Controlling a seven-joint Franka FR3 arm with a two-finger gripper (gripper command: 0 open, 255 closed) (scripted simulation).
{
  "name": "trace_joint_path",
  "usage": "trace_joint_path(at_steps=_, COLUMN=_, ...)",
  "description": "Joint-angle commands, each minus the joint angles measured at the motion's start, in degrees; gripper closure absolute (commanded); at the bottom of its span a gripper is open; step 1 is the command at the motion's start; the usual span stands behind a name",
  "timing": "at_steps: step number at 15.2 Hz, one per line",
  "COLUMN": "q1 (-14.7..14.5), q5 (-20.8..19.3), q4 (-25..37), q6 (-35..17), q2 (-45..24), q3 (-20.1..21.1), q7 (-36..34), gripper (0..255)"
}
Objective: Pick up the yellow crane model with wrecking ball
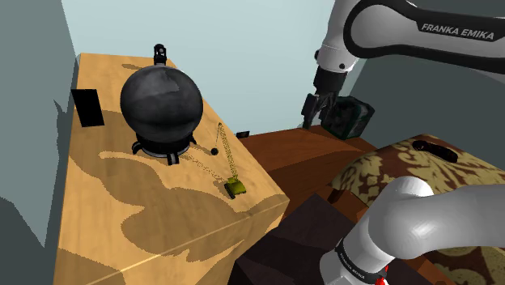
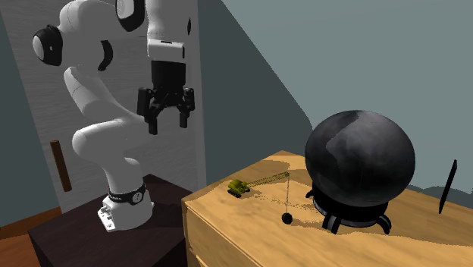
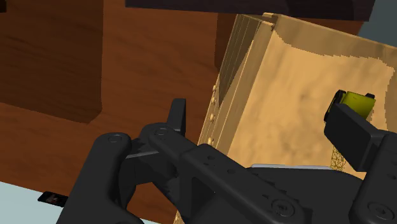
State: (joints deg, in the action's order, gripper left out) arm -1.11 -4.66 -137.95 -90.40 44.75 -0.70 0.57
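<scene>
The end effector (image 2: pixel 167 121) hangs in the air with its two black fingers spread apart and nothing between them. It is off the edge of the counter (image 2: pixel 250 227) and well above it.

The yellow crane model (image 2: pixel 239 186) stands on the counter's light wooden top, close to the corner nearest the arm. Its small yellow body is at the corner end. A thin lattice boom slants away from the body towards the large dark sphere (image 2: pixel 360 159). The black wrecking ball (image 2: pixel 287 217) hangs from the boom tip on a fine line, at about 4 o'clock from the body in the second exterior view. Whether the ball touches the wood cannot be told. In this view the end effector is between 10 and 11 o'clock from the crane and well apart from it. The sphere stands on a black legged base at about 3 o'clock from the crane.

In the shoulder view the crane model (image 1: pixel 235 186) sits at 5 o'clock from the sphere (image 1: pixel 160 101). The end effector (image 1: pixel 311 117) is between 1 and 2 o'clock from the crane. A flat black panel (image 1: pixel 87 107) stands at 9 o'clock from the sphere.

In the wrist view the open end effector (image 3: pixel 264 127) looks down past the counter's edge (image 3: pixel 286 83). The crane's yellow body (image 3: pixel 356 102) shows just beyond one fingertip, untouched.
</scene>
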Motion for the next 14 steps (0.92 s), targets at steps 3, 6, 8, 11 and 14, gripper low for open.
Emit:
trace_joint_path(at_steps=3, q1=-0.41, q5=1.53, q4=-1.93, q6=-3.82, q2=-0.98, q3=1.66, q7=-2.97, gripper=0)
trace_joint_path(at_steps=6, q1=-1.03, q5=3.62, q4=-4.17, q6=-9.77, q2=-3.22, q3=4.22, q7=-7.33, gripper=0)
trace_joint_path(at_steps=8, q1=-1.43, q5=4.84, q4=-5.22, q6=-13.85, q2=-5.24, q3=5.95, q7=-10.19, gripper=0)
trace_joint_path(at_steps=11, q1=-1.86, q5=6.32, q4=-6.07, q6=-20.05, q2=-9.00, q3=8.62, q7=-14.45, gripper=0)
trace_joint_path(at_steps=14, q1=-2.06, q5=7.26, q4=-6.05, q6=-26.22, q2=-13.59, q3=11.33, q7=-18.76, gripper=0)
